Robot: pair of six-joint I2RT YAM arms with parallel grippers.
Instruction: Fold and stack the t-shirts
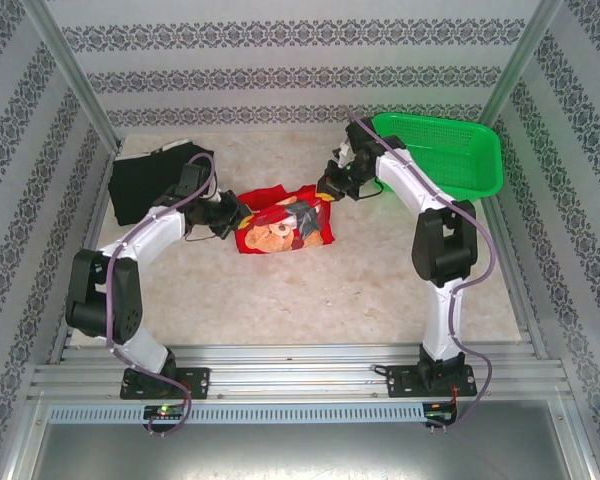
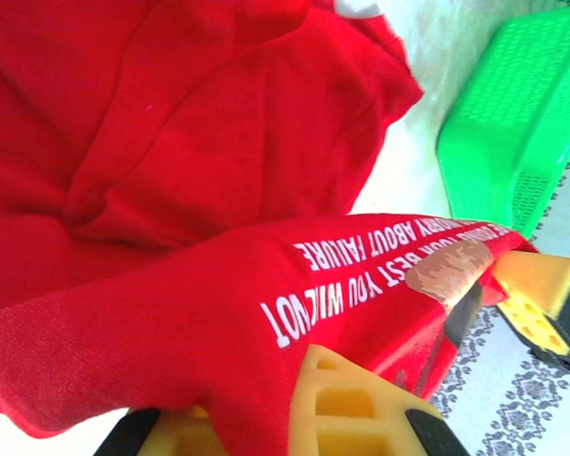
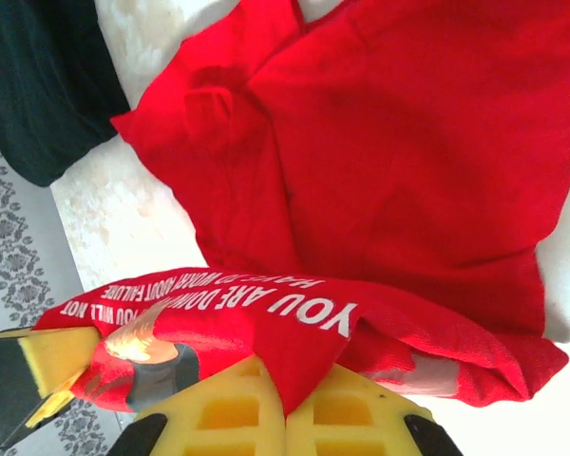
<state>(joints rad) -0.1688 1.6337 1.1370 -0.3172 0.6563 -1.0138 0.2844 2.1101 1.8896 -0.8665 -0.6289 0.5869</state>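
Observation:
The red t-shirt point(image 1: 280, 222) lies bunched mid-table with its bear print facing up. My left gripper point(image 1: 232, 213) is shut on its left edge, and my right gripper point(image 1: 328, 185) is shut on its far right corner. In the left wrist view a printed fold of the red t-shirt point(image 2: 171, 142) is pinched in my left gripper point(image 2: 266, 410) between yellow fingers point(image 2: 361, 404). In the right wrist view the red t-shirt point(image 3: 408, 142) hangs from my right gripper point(image 3: 287, 407). The black t-shirt point(image 1: 145, 180) lies folded at the far left, also in the right wrist view point(image 3: 38, 76).
A green mesh basket point(image 1: 445, 150) stands at the far right corner, also in the left wrist view point(image 2: 513, 123). Patterned walls enclose the marbled table point(image 1: 310, 290). The other arm's yellow finger point(image 3: 38, 361) shows at the left of the right wrist view.

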